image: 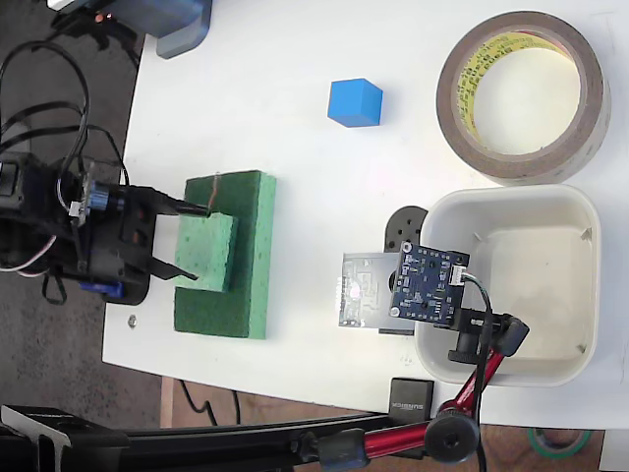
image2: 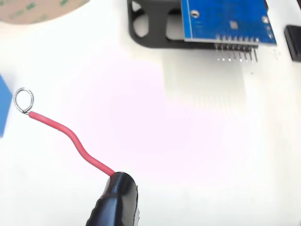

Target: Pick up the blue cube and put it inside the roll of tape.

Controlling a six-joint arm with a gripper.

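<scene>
The blue cube point(image: 355, 102) sits on the white table at top centre of the fixed view; a sliver of the blue cube point(image2: 3, 106) also shows at the left edge of the wrist view. The roll of tape point(image: 523, 93) lies flat at top right, its hole empty; only an edge of the roll of tape point(image2: 42, 8) shows at the wrist view's top left. My gripper point(image: 190, 241) is at the far left, far from both, open over a green foam block point(image: 241, 256). One black fingertip point(image2: 115, 200) carries a red wire point(image2: 70, 136) ending in a small ring point(image2: 23, 100).
A white rounded-square tub point(image: 511, 285) stands at the lower right. A dark blue circuit board point(image: 428, 285) on a black and red stand point(image: 462, 393) hangs at its left rim. The same circuit board point(image2: 225, 21) fills the wrist view's top right.
</scene>
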